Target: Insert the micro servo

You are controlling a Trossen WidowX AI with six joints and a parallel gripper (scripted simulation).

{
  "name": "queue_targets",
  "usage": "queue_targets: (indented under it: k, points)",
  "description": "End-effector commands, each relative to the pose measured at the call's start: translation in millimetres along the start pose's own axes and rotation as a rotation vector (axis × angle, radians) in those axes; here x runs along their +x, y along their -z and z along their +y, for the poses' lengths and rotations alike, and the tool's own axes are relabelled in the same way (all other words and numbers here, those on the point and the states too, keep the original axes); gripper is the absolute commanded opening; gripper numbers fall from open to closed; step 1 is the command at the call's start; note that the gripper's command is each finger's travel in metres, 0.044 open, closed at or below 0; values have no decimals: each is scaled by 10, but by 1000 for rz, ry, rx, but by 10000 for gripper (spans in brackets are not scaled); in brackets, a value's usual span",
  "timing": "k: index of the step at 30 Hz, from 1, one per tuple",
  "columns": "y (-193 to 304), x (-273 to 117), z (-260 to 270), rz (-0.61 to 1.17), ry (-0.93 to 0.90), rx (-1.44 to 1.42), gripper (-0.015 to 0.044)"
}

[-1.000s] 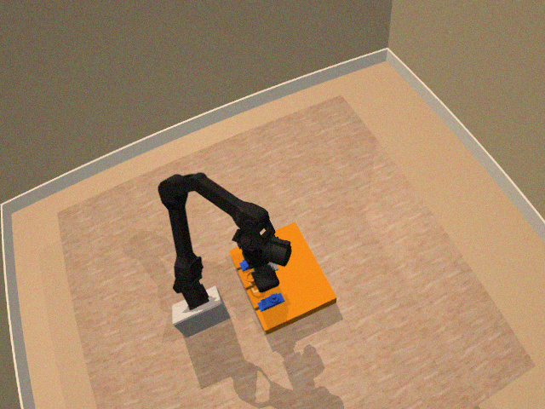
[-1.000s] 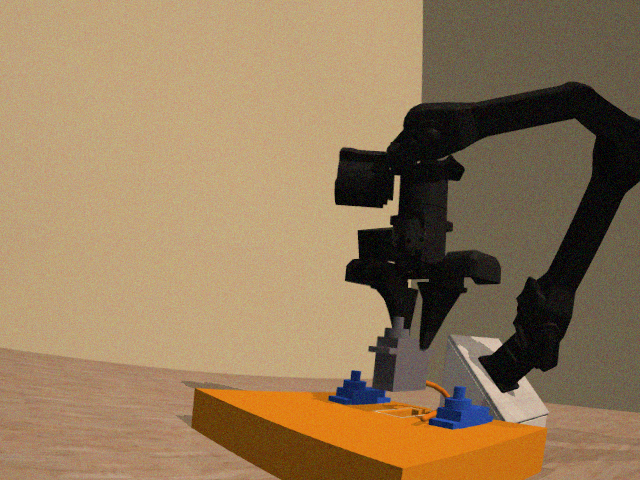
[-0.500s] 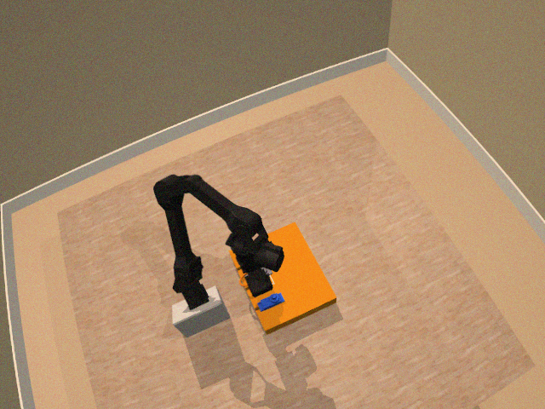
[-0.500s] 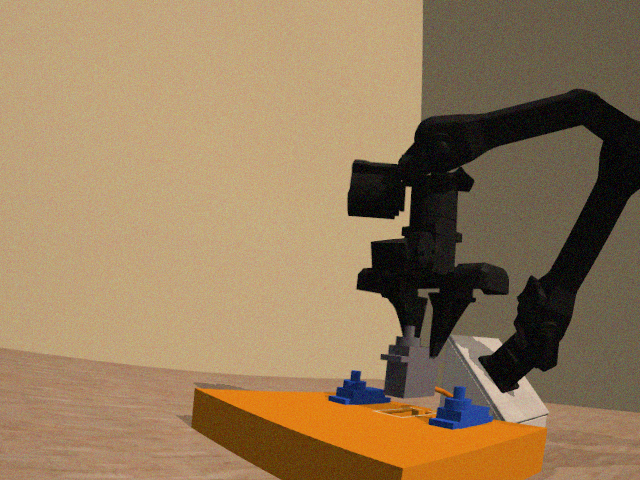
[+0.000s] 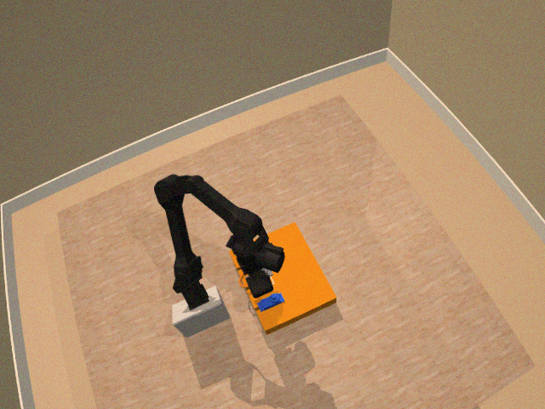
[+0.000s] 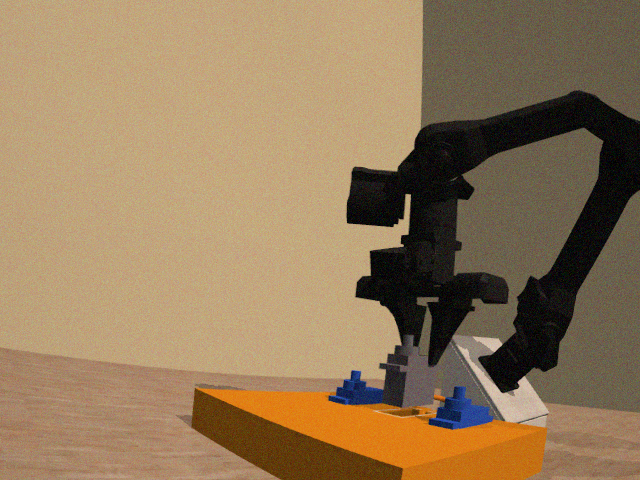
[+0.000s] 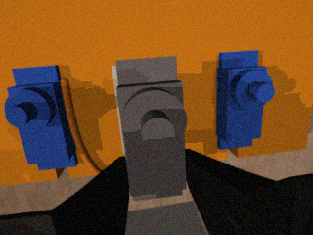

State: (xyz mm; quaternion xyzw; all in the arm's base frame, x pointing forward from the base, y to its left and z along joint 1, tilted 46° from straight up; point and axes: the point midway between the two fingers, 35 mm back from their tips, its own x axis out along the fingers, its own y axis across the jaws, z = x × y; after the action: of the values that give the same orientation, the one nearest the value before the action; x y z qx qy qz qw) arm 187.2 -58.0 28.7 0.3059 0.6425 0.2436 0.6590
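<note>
The grey micro servo (image 6: 408, 379) (image 7: 156, 166) is upright with its output shaft up, held by my gripper (image 6: 424, 355) (image 7: 155, 160), which is shut on its body. In the exterior view its bottom is a little above the orange deck (image 5: 307, 273) (image 6: 310, 413) (image 7: 196, 24), over or just beside the marked pocket (image 6: 407, 412). The servo hides most of the pocket in the wrist view; a strip of white outline (image 7: 116, 83) shows along its left side. The orange-brown cable (image 7: 71, 117) (image 5: 242, 280) runs down left of the servo; its link to the servo and the side notch are hidden.
Two blue servos (image 7: 44, 122) (image 7: 242, 98) sit in the deck, one on each side of the held servo; both also show in the exterior view (image 6: 359, 393) (image 6: 460, 413). The arm's pale wedge-shaped base (image 5: 200, 314) (image 6: 516, 397) stands beside the deck.
</note>
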Motion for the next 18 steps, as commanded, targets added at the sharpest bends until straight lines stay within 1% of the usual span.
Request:
queue_targets:
  k: [1, 18]
  points:
    - [-9, 3, 2, -5, -3, 3, 0]
    - [-10, 172, 4, -5, -3, 2, 0]
